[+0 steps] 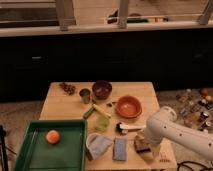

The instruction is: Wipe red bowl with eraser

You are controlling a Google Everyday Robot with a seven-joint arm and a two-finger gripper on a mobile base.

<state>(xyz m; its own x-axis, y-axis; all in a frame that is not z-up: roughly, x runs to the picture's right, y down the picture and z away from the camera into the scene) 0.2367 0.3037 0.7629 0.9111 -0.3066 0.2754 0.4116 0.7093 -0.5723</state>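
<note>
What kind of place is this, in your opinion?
Probably an indoor robot test area: a small wooden table holds the red bowl and a green tray, with dark cabinets behind. The end effector is low over the table's near right corner.
</note>
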